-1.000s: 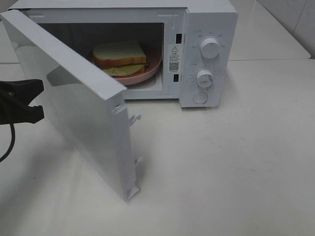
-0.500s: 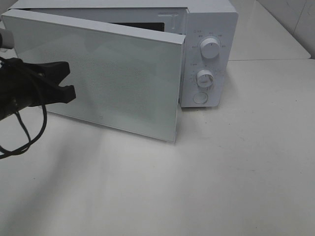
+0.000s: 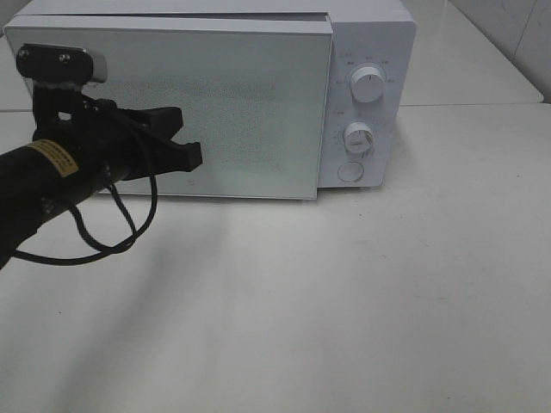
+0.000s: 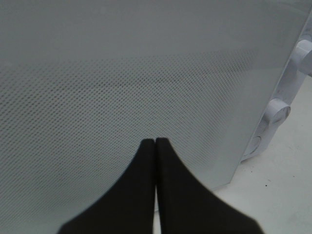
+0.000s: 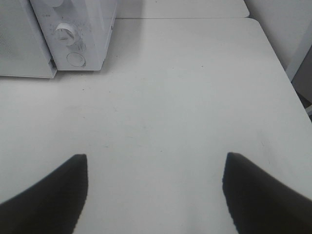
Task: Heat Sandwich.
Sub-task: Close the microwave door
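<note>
The white microwave [image 3: 366,34] stands at the back of the table with its frosted door [image 3: 250,103] swung against its front. The sandwich is hidden behind that door. My left gripper [image 3: 194,157] is shut with nothing in it, and its tips rest on or just off the door's lower middle part. In the left wrist view the shut left gripper [image 4: 155,142] points straight at the dotted door panel [image 4: 122,73]. My right gripper [image 5: 156,163] is open and empty above bare table, away from the microwave [image 5: 83,29]; the exterior view does not show it.
The microwave's control panel carries an upper knob [image 3: 368,86], a lower knob [image 3: 358,138] and a round button [image 3: 349,171]. A black cable [image 3: 103,245] loops under the left arm. White table [image 3: 344,301] spreads in front; its far right edge [image 5: 275,53] shows.
The door swung from wide open to against the microwave's front, covering the sandwich and pink plate. My left gripper moved right with the door, staying shut. The right gripper's opening is unchanged.
</note>
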`<state>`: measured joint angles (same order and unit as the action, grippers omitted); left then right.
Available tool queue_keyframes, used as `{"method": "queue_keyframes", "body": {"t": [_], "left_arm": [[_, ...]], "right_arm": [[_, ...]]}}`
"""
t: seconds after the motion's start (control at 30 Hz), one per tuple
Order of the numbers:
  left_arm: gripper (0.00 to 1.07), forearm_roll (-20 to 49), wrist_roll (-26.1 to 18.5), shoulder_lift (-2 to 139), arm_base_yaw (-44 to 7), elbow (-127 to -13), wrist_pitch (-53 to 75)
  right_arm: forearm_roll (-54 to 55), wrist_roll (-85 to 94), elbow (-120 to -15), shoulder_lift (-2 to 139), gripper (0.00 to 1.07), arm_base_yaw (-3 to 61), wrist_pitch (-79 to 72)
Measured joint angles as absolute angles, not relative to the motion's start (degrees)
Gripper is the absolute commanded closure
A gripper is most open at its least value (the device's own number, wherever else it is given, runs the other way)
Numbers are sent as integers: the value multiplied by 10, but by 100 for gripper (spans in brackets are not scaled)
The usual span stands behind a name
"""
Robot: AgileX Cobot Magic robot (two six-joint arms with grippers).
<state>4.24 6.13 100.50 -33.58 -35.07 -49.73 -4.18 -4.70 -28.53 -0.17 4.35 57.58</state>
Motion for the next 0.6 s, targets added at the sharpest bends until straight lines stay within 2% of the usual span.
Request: {"method": "queue_keyframes", "body": {"t": [0.6], "left_arm": [[107,47,60,1076,-347,-480,-470]], "right_arm": [[-42,-47,-285,-2,33,44,575]]}}
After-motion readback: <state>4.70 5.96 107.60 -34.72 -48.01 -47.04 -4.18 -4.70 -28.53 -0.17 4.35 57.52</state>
